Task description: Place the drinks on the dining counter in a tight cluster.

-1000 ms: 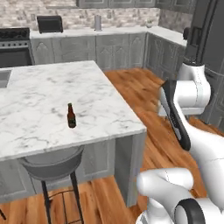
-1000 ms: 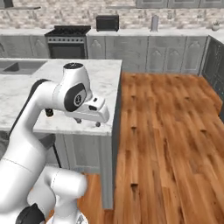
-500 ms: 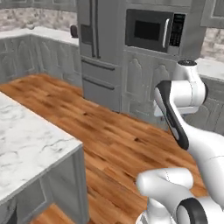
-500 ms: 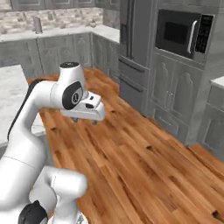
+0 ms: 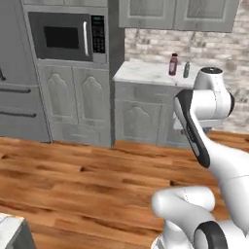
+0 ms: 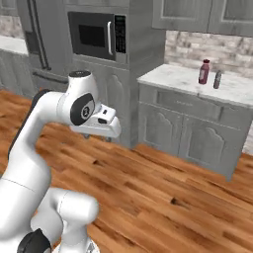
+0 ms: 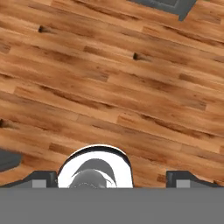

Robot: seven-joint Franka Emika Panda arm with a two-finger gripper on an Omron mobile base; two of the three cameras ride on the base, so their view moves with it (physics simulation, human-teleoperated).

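While the red bottle (image 6: pixel 204 71) and grey bottle (image 6: pixel 217 79) sit on the small counter (image 6: pixel 188 79), the gripper (image 7: pixel 107 177) hangs empty, jaws wide.

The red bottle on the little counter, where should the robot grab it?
Probably round the wide middle of the red bottle, coming level from the counter's open front. It stands upright, its neck is narrower, and the small grey bottle stands close beside it.

Wood floor (image 7: pixel 131 87) under hand: bare, nothing in way. Small counter (image 6: pixel 183 79) w/ red bottle (image 6: pixel 203 71) & grey bottle (image 6: pixel 217 79) just beside each other; marble in front of them bare. Brick wall (image 6: pixel 207 49) right behind, upper cabinets (image 6: pixel 197 15) overhead.
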